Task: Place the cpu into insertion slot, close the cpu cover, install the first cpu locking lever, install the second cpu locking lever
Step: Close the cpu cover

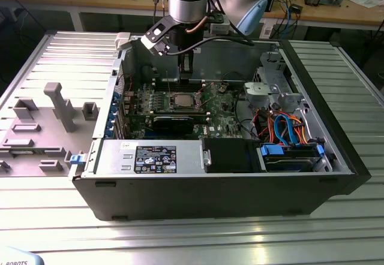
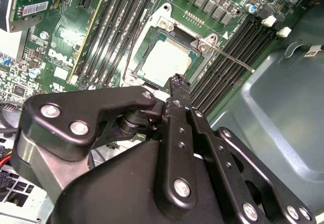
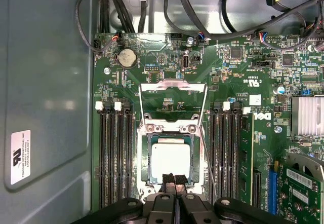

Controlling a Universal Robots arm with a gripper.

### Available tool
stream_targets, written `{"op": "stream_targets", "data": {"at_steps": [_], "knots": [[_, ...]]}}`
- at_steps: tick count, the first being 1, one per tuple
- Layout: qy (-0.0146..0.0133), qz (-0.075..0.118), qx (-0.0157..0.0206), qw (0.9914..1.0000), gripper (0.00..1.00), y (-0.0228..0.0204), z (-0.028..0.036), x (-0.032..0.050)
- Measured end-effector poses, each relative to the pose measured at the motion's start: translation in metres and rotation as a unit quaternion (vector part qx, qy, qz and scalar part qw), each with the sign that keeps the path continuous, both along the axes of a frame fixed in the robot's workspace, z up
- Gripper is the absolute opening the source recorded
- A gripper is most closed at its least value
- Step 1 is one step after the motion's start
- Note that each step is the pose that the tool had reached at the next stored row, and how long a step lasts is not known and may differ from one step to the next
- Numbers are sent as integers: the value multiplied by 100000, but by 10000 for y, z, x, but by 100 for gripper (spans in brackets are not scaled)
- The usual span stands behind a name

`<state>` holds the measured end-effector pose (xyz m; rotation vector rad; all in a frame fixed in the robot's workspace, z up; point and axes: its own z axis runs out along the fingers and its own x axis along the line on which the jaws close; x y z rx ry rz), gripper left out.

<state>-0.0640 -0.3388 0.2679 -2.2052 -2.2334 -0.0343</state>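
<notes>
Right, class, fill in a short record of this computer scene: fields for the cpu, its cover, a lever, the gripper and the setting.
cpu: lying in the insertion slot, metal top up
cpu cover: open, swung back from the slot
locking lever: thin rod angled out over the memory slots, appears unlatched
gripper: shut, holding nothing, close over the cpu's edge
setting: open computer case on a ribbed metal table
</notes>
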Motion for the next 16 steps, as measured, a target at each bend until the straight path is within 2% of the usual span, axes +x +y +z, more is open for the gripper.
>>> {"op": "stream_targets", "data": {"at_steps": [13,14,16], "knots": [[1,-3,-10,100000,11,0,5,22],[1,-3,-8,100000,11,0,5,56],[0,-1,-7,100000,11,0,5,73]]}}
